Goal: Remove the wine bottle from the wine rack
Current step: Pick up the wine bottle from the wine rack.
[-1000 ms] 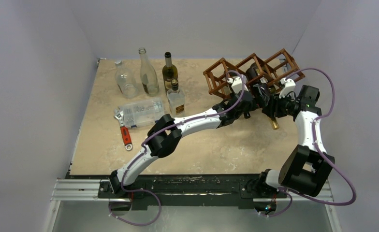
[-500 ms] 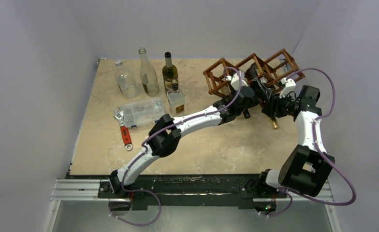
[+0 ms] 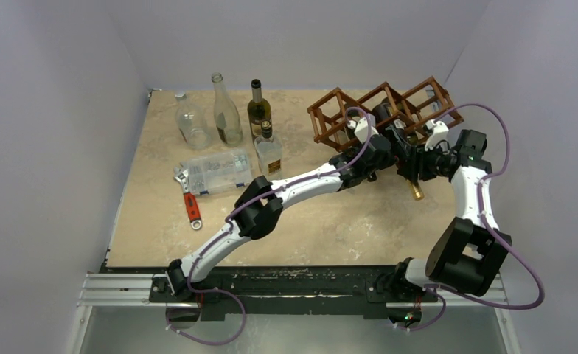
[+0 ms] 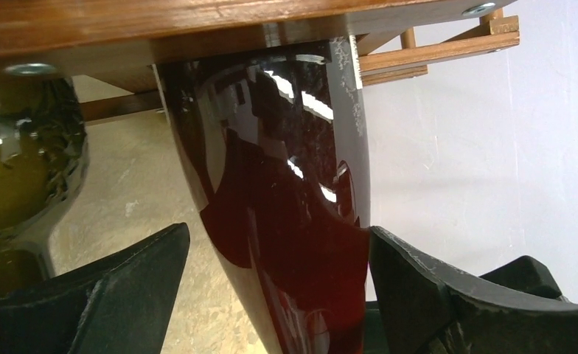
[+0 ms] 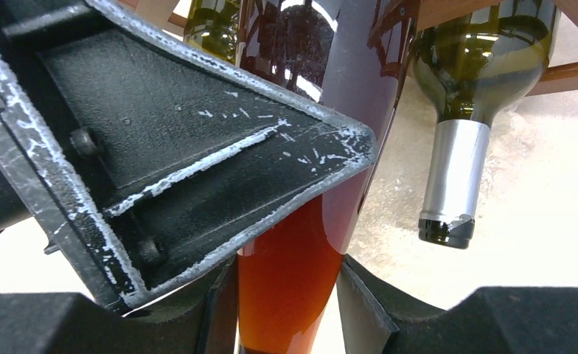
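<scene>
At two o'clock, right gripper clamps wine bottle to slide it off wine rack; left gripper, open, straddles it.

From my end, the reddish-brown wooden lattice wine rack sits at the far right of the counter, with its open diamond cells facing me. The dark red glass wine bottle lies in a middle cell, neck poking out toward the near side.

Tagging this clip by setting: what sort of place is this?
Probably a robot test cell, not a home: plain white walls box in a beige tabletop, both arms are bolted to a metal rail, and a wine rack stands beside loose bottles.
</scene>
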